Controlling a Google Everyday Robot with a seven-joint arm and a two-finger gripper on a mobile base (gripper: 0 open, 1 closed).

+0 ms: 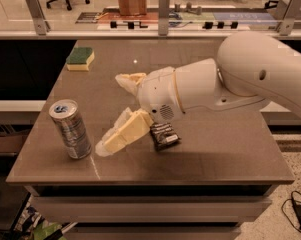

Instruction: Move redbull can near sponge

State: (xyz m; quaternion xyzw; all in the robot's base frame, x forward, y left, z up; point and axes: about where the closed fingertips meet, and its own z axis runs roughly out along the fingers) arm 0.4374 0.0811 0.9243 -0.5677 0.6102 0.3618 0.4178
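1. Redbull can stands upright near the front-left corner of the desk. Its long axis is vertical and its silver top and pull tab face up, with nothing touching it.
2. The sponge lies flat, green side up, close to the far-left corner. It is well apart from the can and almost straight behind it along the left edge.
3. The gripper hangs over the middle of the desk, toward the front edge. Its two pale fingers are spread wide and hold nothing, with the tips aimed at the left edge. The can sits left of the lower finger, near it but apart, and outside the gap between the fingers.
4. A dark snack bar wrapper lies flat just right of the lower finger, beneath the wrist.
5. The white arm reaches in from the right edge. The next move likely depends on carrying the spread fingers leftward until they straddle the upright can from its side.
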